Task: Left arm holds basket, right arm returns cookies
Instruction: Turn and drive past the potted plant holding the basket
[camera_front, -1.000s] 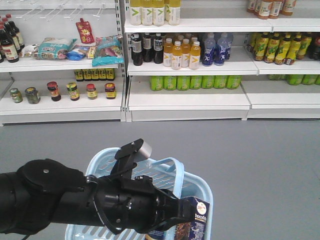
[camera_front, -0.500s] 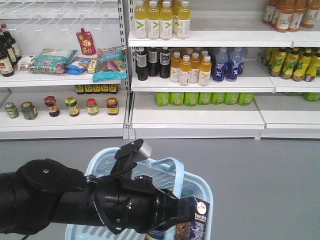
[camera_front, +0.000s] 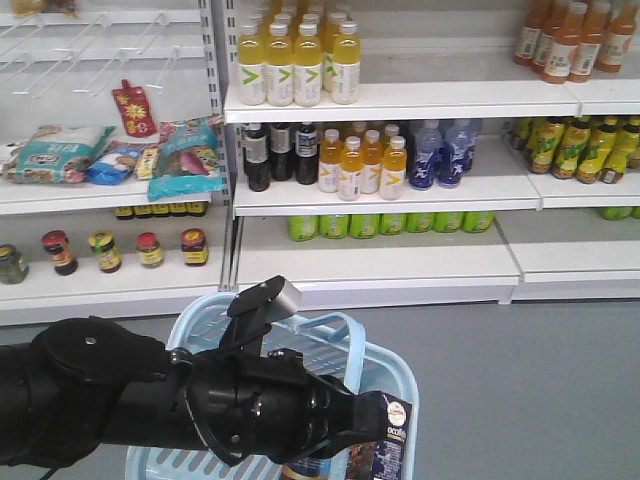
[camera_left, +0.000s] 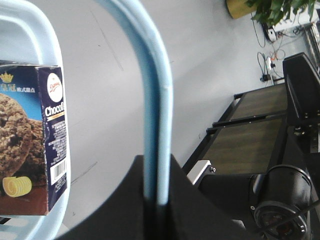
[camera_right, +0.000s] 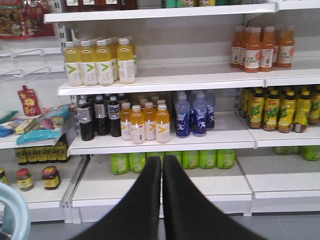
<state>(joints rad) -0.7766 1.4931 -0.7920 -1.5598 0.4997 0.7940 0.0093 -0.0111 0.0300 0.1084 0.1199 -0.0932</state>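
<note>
I am clamping my left gripper (camera_left: 156, 202) on the basket (camera_front: 392, 368) by its handle (camera_left: 152, 90), jaws closed around it. Cookies (camera_front: 388, 447) are standing upright inside the basket, against its wall. My right gripper (camera_right: 161, 200) is hanging right of the basket, facing shelves (camera_right: 165, 77) beyond it, jaws pressed together, gripping nothing

shelves (camera_front: 420, 196): nearer than 1 s ago, shifted left in front view
yellow bottles (camera_front: 295, 62): whole now incl. caps, earlier cut off at top
floor (camera_front: 520, 380) strip btw basket (camera_front: 398, 372) & shelves: narrower
</note>
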